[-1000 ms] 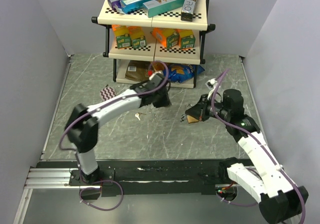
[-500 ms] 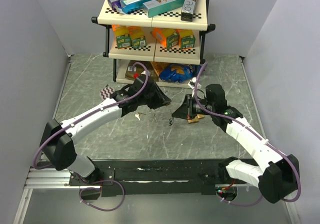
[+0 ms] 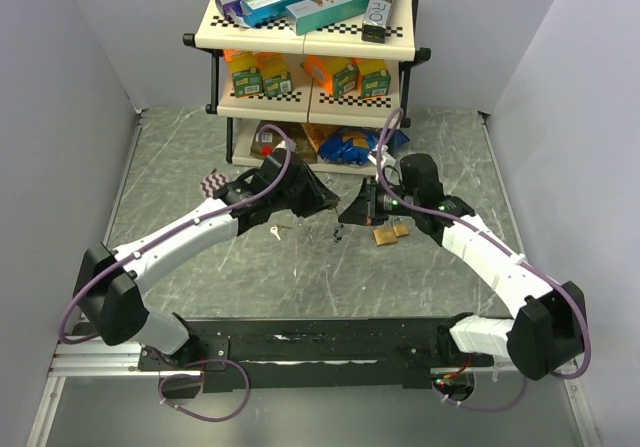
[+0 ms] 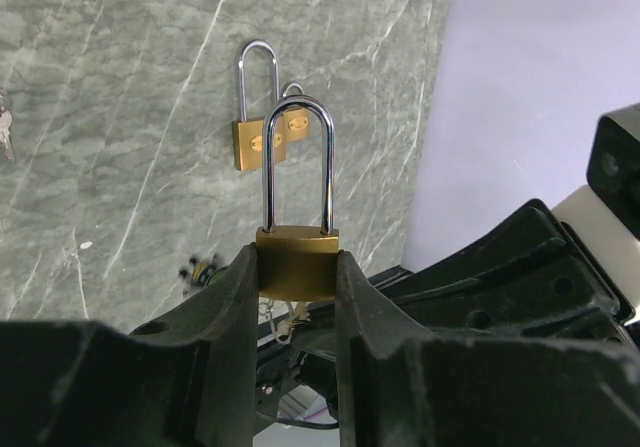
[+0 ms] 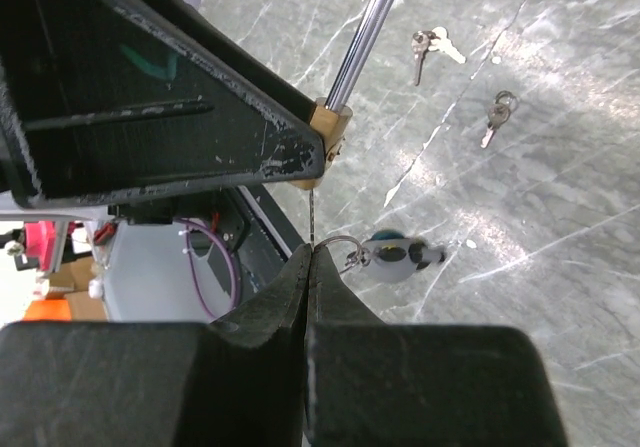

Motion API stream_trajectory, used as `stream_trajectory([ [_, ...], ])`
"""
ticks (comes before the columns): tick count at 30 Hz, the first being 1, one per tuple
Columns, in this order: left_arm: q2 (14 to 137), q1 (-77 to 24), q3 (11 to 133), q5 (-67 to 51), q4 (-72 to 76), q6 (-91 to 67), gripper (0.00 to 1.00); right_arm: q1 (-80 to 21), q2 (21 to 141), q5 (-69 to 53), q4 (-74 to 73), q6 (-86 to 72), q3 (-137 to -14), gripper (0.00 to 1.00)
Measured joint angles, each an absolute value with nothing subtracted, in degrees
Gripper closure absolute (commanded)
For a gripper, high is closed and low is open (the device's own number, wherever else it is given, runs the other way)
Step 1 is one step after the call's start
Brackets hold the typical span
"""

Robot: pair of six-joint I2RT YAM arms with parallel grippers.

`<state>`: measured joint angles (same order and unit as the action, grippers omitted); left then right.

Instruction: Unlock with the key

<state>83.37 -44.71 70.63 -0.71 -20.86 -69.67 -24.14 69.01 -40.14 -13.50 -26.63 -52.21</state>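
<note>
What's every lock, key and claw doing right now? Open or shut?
held padlock: upright, shackle shut.
left claw: shut on held padlock.
key: pinched, tip at held padlock's underside.
right claw: shut on key.
two spare padlocks: lying flat, shackles look shut.
spare keys: lying loose.

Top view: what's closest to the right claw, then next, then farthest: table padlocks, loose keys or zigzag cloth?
1. Padlocks, just right of the right claw.
2. Keys, to its left.
3. Zigzag cloth, far left.
</note>
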Motion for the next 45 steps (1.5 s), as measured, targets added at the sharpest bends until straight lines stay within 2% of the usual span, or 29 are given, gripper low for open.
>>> stream_trajectory([
  [31,83.4,-44.6,70.6,-0.3,-20.4,-69.6,0.99,-24.5,72.2,-41.4,-15.1,-27.6,-55.2,1.0],
  [45,83.4,-44.4,70.6,1.1,-20.2,-69.7,0.99,-24.6,74.5,-38.3,-20.2,-29.5,-59.4,1.0],
])
